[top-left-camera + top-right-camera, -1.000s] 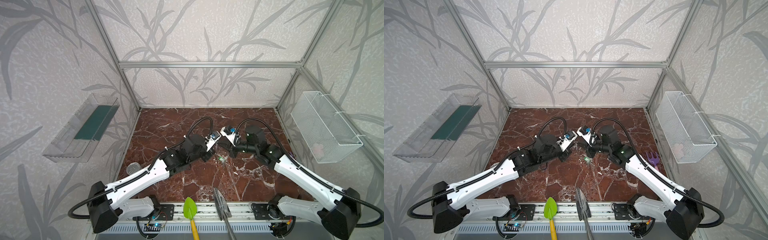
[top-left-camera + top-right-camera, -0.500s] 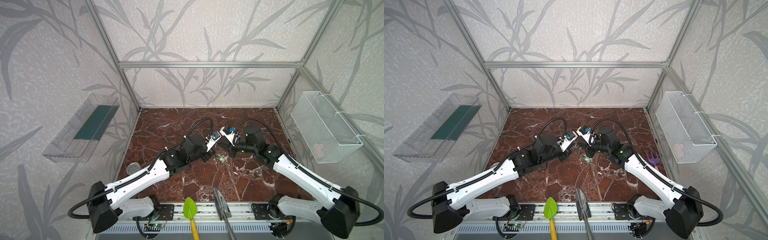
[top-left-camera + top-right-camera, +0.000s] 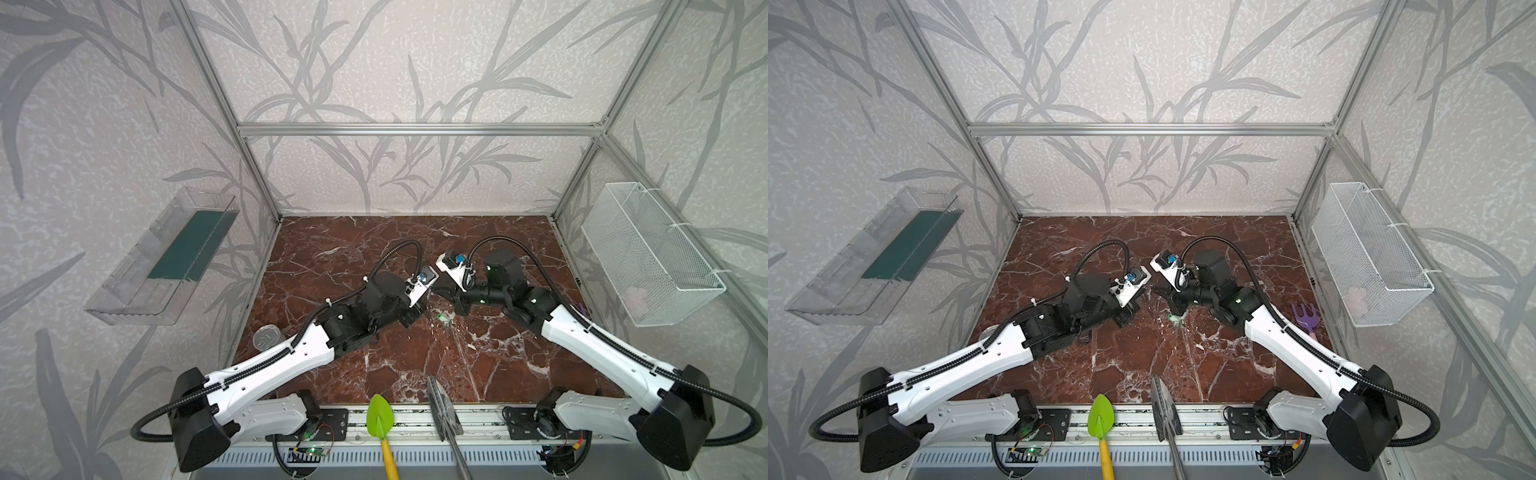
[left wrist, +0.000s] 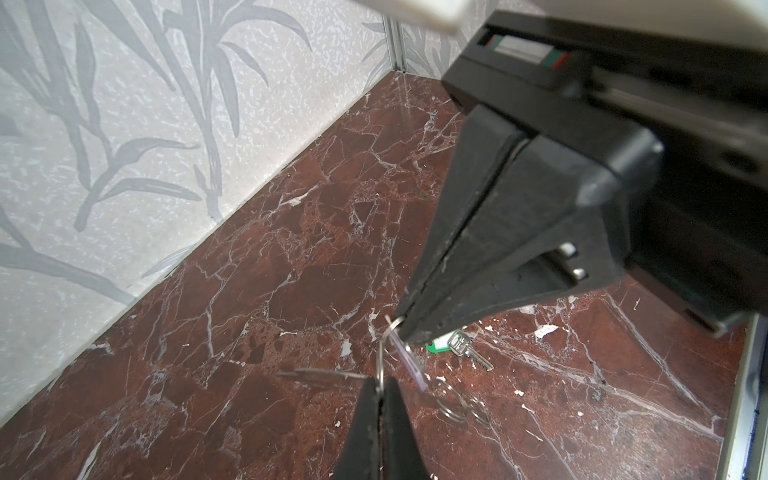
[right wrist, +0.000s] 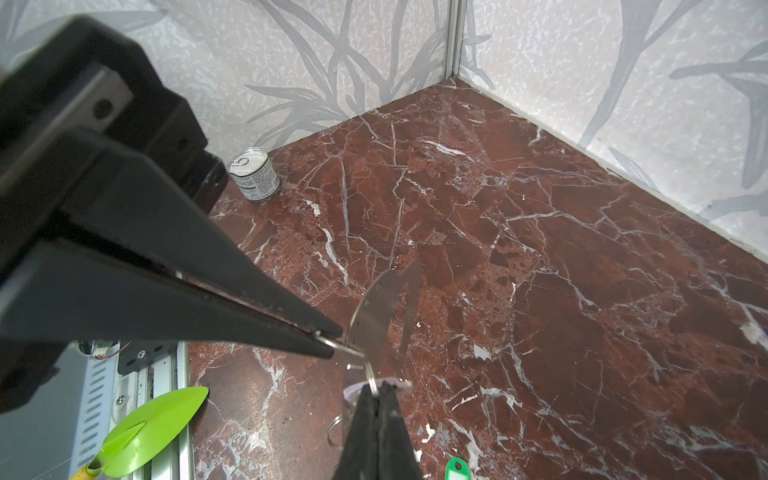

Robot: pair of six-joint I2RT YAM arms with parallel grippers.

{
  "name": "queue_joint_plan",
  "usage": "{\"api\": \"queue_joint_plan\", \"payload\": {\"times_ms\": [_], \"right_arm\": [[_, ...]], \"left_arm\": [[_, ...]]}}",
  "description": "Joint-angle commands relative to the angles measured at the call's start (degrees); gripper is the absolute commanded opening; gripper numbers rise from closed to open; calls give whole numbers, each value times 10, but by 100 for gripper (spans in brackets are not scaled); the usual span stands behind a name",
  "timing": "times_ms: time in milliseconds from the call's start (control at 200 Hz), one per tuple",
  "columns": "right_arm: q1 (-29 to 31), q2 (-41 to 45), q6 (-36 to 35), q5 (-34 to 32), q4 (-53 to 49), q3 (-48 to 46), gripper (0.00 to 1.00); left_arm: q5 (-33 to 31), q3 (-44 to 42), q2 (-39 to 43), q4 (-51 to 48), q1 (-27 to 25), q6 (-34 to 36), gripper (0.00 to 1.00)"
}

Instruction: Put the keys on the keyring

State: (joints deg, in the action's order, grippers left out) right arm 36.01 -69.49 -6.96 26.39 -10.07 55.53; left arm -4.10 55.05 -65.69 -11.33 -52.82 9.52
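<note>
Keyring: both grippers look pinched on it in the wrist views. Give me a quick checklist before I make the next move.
1. Left gripper shut on the keyring, at its thin wire ring: ok.
2. Right gripper shut on the same ring: ok.
3. Keyring lifted off the table: ok.
4. Lilac key threaded on the ring: cannot tell; it hangs right beside the ring.
5. Green key on the ring: not ok; it lies on the table, apart.
6. Ring coil pried open: cannot tell.
</note>
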Motion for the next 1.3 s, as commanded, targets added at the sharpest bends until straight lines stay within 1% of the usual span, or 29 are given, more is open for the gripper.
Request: {"api": "queue_joint_plan", "payload": {"times_ms": [0,195,280,380,495,835,910,950,1045,1120,1210,1295], "right_arm": [[-14,-13,10,-14,-8,17,0],[-22,-21,24,-23,-10,21,0],[-27,-21,31,-28,-6,20,18],[-30,-15,35,-36,-2,17,33],[-31,-8,37,-46,0,15,41],[-34,18,40,-78,17,-5,47],[-35,23,43,-86,24,-9,48],[-34,25,45,-86,29,-12,48],[-34,30,53,-86,42,-16,48],[-35,33,61,-89,53,-19,49],[-35,37,75,-83,73,-24,50],[-36,39,90,-74,92,-30,50]], "left_arm": [[8,-2,28,52,-7,11,0],[9,-9,36,70,-7,10,0],[9,-11,36,71,-7,9,0],[9,-9,34,70,-7,9,0],[8,-10,33,72,-7,9,0],[5,-11,31,78,-6,-2,0],[-21,-4,22,73,1,-33,0],[-23,11,11,57,13,-51,0],[18,50,-20,1,48,-90,0],[69,61,-37,-8,75,-116,0],[122,44,-39,28,102,-148,0],[156,8,-27,95,114,-160,0]]}}
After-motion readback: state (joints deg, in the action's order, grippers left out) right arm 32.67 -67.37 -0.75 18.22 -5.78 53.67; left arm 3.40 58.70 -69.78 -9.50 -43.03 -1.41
